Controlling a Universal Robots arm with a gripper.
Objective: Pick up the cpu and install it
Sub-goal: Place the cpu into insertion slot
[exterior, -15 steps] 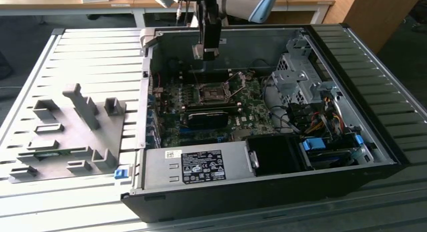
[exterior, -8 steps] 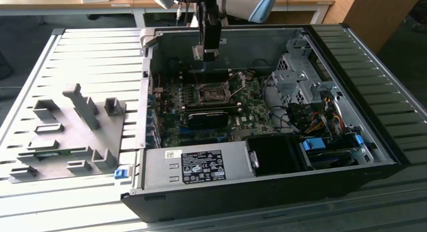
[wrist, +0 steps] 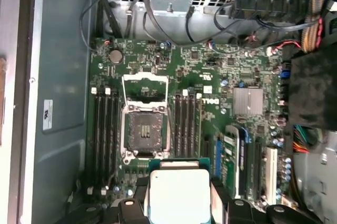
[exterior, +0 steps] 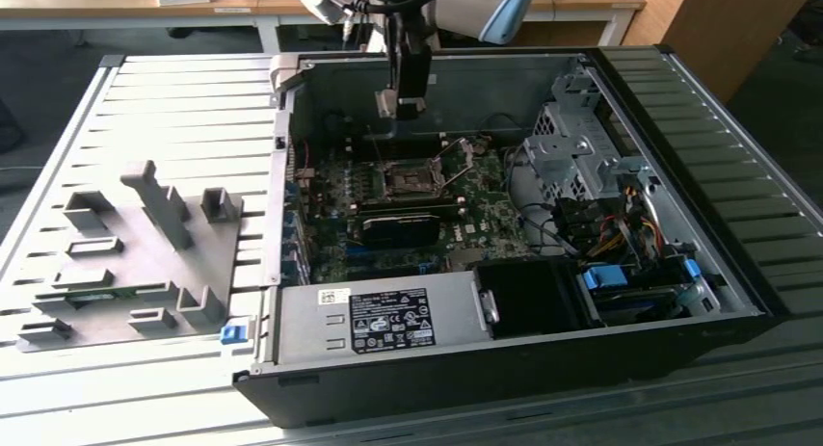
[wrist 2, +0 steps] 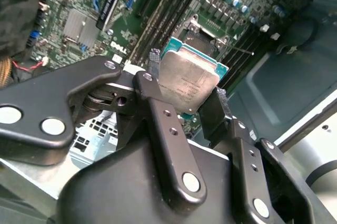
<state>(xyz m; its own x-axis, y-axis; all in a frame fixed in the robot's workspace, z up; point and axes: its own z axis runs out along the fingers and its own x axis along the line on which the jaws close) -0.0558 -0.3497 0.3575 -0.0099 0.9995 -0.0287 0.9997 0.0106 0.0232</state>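
Note:
My gripper [exterior: 403, 105] hangs over the back part of the open computer case [exterior: 289, 90], above the motherboard [exterior: 464, 210]. It is shut on the cpu [wrist 2: 187, 79], a flat square chip with a silver-grey metal top, which the two black fingers [wrist 2: 158, 113] clamp by opposite edges. In the first wrist view the cpu [wrist: 179, 195] is held level, well above the board. The socket [wrist: 145, 132] lies bare on the board beyond it, with its metal load frame [wrist: 145, 84] flipped open. In the exterior view the socket [exterior: 409, 181] is below the gripper and nearer the camera.
Memory slots [wrist: 105, 134] run along both sides of the socket. A drive cage [exterior: 579, 147] and cable bundles [exterior: 618, 224] fill the case's right side, a power supply [exterior: 373, 321] its front. A grey fixture plate [exterior: 129, 244] with upright blocks lies left of the case.

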